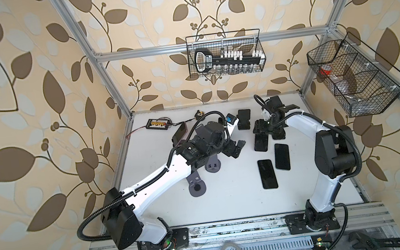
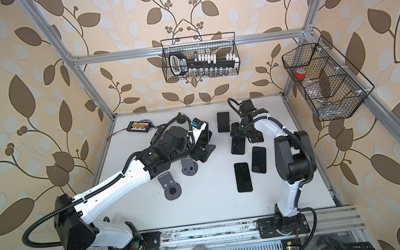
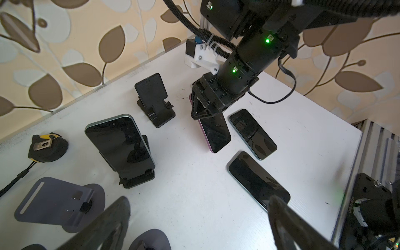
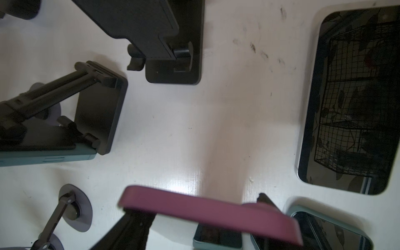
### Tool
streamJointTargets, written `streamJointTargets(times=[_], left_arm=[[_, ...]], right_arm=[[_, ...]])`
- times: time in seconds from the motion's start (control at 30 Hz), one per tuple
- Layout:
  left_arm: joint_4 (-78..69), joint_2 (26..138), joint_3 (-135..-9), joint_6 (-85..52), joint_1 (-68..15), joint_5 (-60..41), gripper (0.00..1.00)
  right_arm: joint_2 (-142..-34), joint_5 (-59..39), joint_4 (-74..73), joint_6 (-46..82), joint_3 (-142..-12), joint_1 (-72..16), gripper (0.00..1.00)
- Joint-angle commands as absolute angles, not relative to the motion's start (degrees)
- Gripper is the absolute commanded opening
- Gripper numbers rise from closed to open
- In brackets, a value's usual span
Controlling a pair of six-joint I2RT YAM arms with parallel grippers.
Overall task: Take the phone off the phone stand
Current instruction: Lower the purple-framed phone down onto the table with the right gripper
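Left fingers (image 3: 104, 225) gape wide, released; right fingers (image 3: 203, 110) clamp the tilted purple-edged phone (image 3: 216, 132).

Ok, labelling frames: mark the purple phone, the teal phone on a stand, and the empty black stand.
purple phone (image 3: 215, 134): left wrist view, screen.
teal phone on stand (image 3: 120, 147): left wrist view, screen middle.
empty black stand (image 3: 151, 91): left wrist view, back plate.

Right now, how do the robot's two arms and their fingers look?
The left arm and the right arm have white shells and black joints. A black ribbed hose runs along each. The fingers are black and wedge-shaped. Small green lights glow on the right arm's wrist.
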State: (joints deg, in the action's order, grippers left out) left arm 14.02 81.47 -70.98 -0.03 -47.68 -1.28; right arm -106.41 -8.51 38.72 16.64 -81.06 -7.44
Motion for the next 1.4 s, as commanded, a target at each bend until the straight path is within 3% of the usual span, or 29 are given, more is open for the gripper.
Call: streamJointTargets(times=[0.0, 1.37], left_arm=[[13.88, 80.13, -72.68, 1.23, -48.16, -1.08, 0.99], [13.94, 80.54, -72.62, 2.06, -49.05, -0.62, 0.99]], right_arm=[[-107.81, -6.98, 40.24, 16.42, -84.48, -7.92, 0.34], [-116.51, -4.83, 45.44, 14.50, -90.60, -7.43, 0.35]])
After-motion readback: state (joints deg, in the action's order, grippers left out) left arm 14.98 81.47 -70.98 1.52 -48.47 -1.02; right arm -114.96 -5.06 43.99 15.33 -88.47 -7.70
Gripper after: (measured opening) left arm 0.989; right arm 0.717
